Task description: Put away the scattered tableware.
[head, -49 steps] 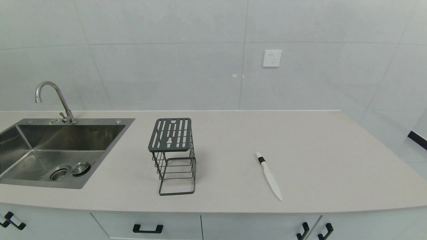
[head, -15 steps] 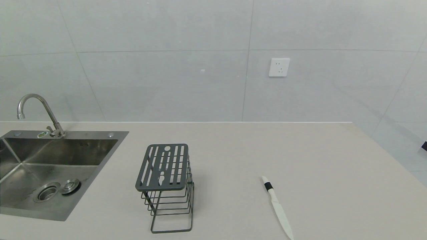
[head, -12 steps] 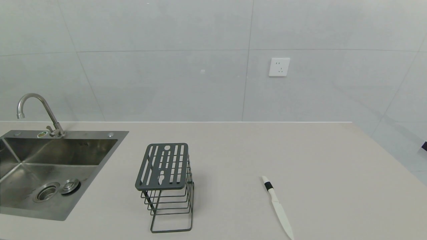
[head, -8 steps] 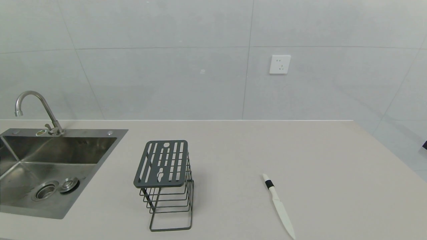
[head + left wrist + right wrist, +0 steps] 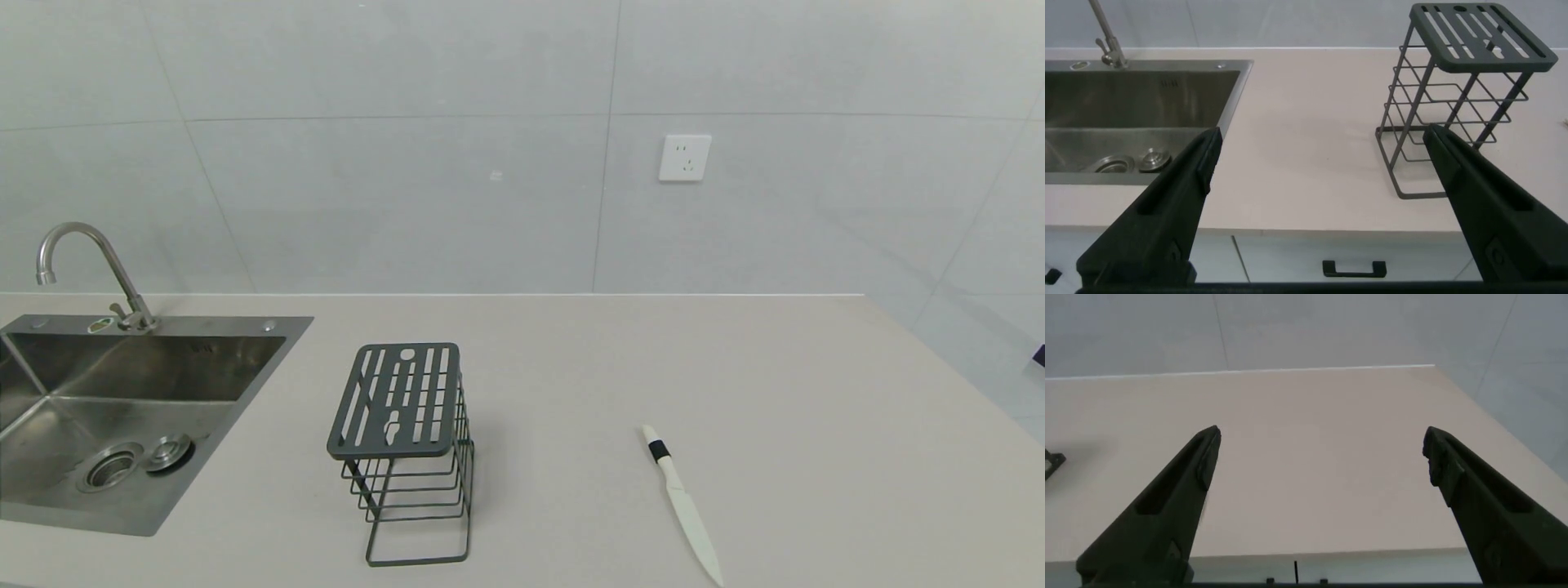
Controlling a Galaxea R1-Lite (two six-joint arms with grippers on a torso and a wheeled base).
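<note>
Black left gripper [image 5: 1323, 139]: held low and level on the near side of the knife rack [image 5: 1478, 33], out past the counter's front edge and facing the wall. Its two fingers are spread wide with nothing between them.
Black right gripper [image 5: 1323, 437]: same sort of pose, low and level, aimed across the bare counter [image 5: 1315, 457] on the rack's right side. Its two fingers are wide apart too, holding nothing.
Knife [image 5: 679, 500]: just one, white with a black band on the handle. It's lying flat on the counter well to the right of the rack, not touching it, blade tip pointing to the near edge.
Knife rack [image 5: 397, 400]: one, dark wire frame with a slotted plate on top, standing upright. No knife in the slots.
Sink [image 5: 204, 324]: one, stainless, sunk into the counter to the left of the rack. One drain [image 5: 110, 467] and one loose plug [image 5: 167, 449] beside it in the bottom.
Faucet [image 5: 119, 273]: one, curved, behind the sink and farther left of the rack.
Wall socket [image 5: 685, 158]: one, white, up on the tiles above and to the right of the rack.
Cabinet handle [image 5: 1354, 268]: one black one, below the counter edge in front of the rack.
</note>
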